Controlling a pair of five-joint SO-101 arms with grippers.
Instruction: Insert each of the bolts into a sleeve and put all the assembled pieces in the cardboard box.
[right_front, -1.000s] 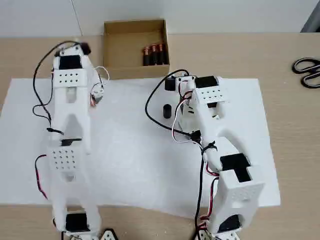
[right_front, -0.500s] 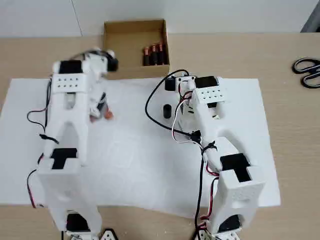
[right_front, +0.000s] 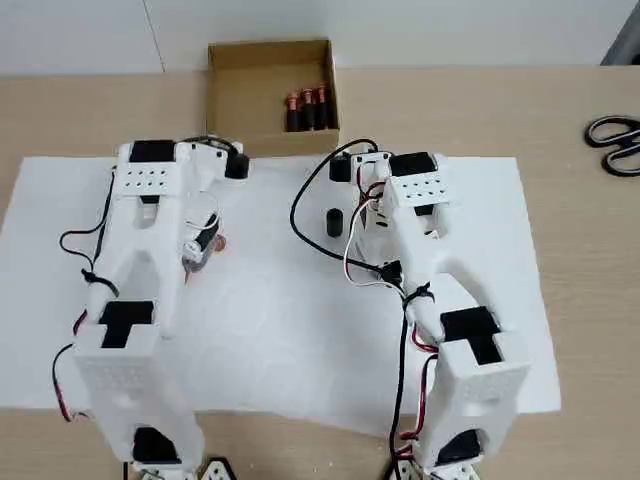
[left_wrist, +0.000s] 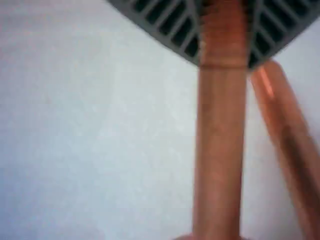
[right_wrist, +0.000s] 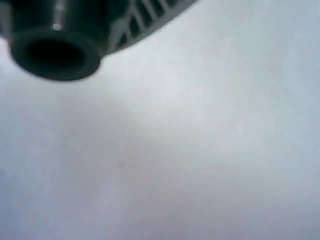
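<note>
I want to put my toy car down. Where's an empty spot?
The sheet is bare between the left arm and right arm. The table is bare between sheet and scissors, and so is the left half of the box. It's crowded in front of the box, round the bolt and sleeve.

1. A copper-coloured bolt (left_wrist: 220, 150) is seen right of centre.
2. A black sleeve (right_wrist: 55, 52) is shown at upper left.
3. A brown cardboard box (right_front: 240, 90) is seen at the top, with a plain white sheet (right_front: 280, 330) spread below it.

Cardboard box (right_front: 245, 95) (3 pieces (right_front: 307, 110) inside), black sleeve (right_front: 334, 222), white sheet (right_front: 280, 320)
</note>
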